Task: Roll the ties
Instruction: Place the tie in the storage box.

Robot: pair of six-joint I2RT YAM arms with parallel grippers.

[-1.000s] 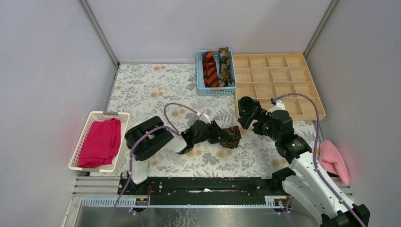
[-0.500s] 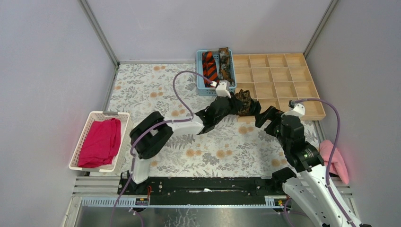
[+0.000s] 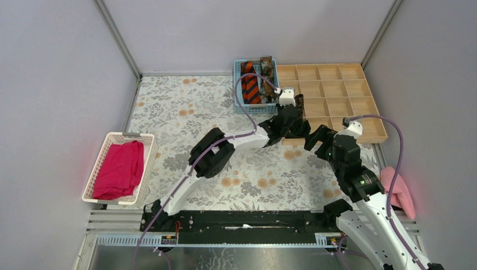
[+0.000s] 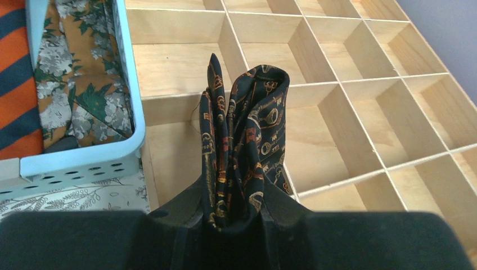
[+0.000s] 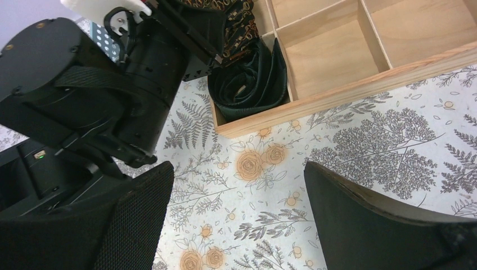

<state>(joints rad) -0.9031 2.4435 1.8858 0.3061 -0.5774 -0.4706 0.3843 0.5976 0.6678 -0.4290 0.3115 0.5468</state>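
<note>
Three grey walls [image 3: 242, 34] around floral tabletop [image 3: 180, 107]

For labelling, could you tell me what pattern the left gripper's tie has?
The tie is black with gold key motifs, clearest in the left wrist view.

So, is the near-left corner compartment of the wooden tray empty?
No, the right wrist view shows a rolled black tie lying inside that compartment.
</note>
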